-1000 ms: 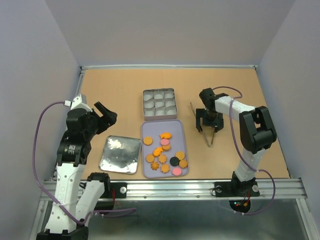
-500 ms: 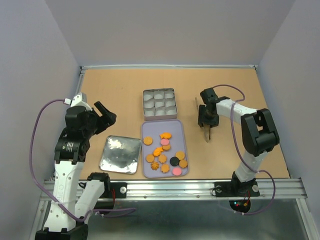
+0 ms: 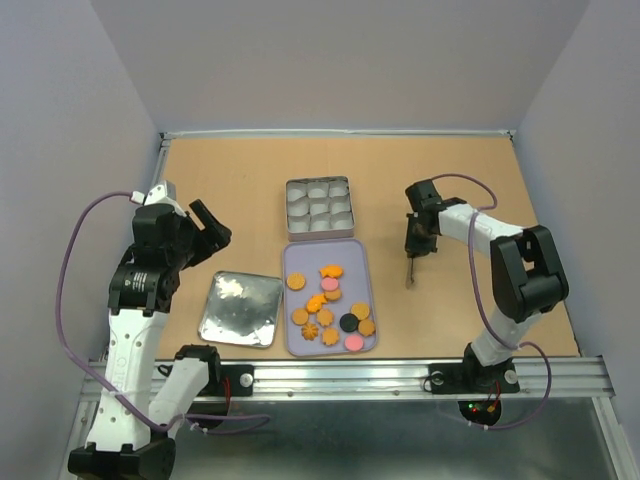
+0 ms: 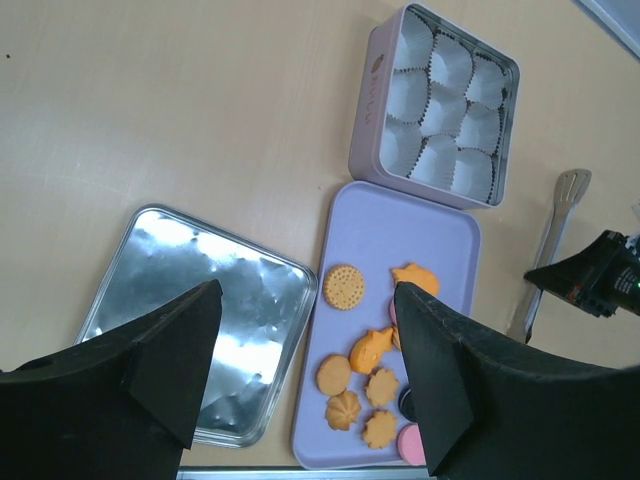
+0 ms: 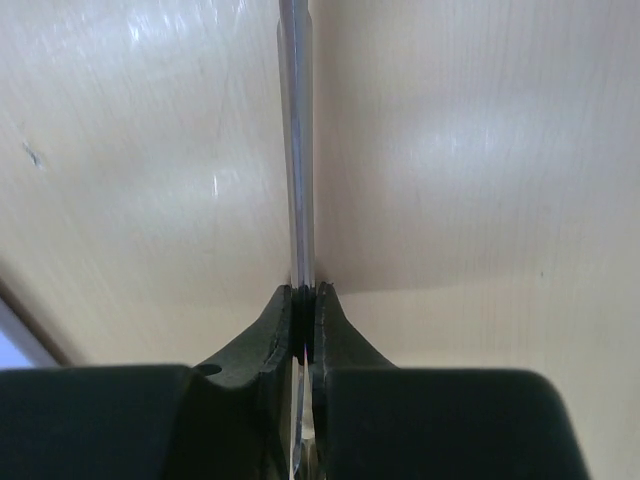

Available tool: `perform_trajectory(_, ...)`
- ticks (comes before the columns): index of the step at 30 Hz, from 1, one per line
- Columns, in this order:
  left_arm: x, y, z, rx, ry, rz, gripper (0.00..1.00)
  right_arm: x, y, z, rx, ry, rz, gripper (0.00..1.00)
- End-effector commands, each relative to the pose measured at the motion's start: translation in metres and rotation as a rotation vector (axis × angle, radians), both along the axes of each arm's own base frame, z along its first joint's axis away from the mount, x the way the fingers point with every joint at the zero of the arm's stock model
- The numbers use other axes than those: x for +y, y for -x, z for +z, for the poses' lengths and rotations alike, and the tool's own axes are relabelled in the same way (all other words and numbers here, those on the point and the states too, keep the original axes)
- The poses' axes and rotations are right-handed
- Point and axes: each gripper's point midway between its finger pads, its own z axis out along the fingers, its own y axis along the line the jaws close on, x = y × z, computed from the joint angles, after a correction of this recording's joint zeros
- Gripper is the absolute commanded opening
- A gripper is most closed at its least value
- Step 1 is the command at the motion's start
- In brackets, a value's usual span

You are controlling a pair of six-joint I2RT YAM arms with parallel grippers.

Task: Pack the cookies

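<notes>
Since the right pincer (image 3: 417,238) clamps the tongs' two arms together only at its fingertips, they may swivel or slip once lifted; the cookies (image 3: 328,302) lie on the tray (image 3: 292,345), well to its left. Left wrist: the left pincer (image 4: 305,305) gapes wide, cookies below, between its fingers. Right wrist: jaws closed on the metal strip.

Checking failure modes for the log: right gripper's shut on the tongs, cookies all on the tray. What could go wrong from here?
1. The right gripper pinches the tongs' two arms together, at its fingertips only; they may twist or slip on lifting.
2. The tongs look squeezed flat, so they may not open around a cookie.
3. The cookies lie crowded on the tray; a grab could knock neighbours.
</notes>
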Motion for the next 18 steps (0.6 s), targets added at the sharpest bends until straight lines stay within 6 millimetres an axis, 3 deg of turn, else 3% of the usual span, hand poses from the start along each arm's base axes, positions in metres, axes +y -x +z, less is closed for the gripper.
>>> perform_trajectory(1, 0.004, -0.009, 0.023, -0.059, -0.03, 0.003, 0.8, 0.008, 0.012, 0.044, -0.002, -0.061, -0.012, 0.0)
perform_trajectory(7, -0.008, -0.02, 0.03, -0.084, 0.005, -0.044, 0.8, 0.044, 0.024, 0.122, -0.07, -0.291, 0.06, 0.0)
perform_trajectory(9, -0.011, -0.023, 0.032, -0.096, 0.017, -0.062, 0.8, 0.071, 0.038, 0.155, -0.09, -0.444, 0.15, 0.01)
perform_trajectory(13, -0.028, -0.029, 0.038, -0.132, 0.058, -0.143, 0.81, 0.106, 0.083, 0.196, -0.051, -0.623, 0.295, 0.01)
perform_trajectory(18, -0.044, -0.03, 0.04, -0.163, 0.096, -0.21, 0.81, 0.139, 0.141, 0.227, 0.036, -0.762, 0.444, 0.04)
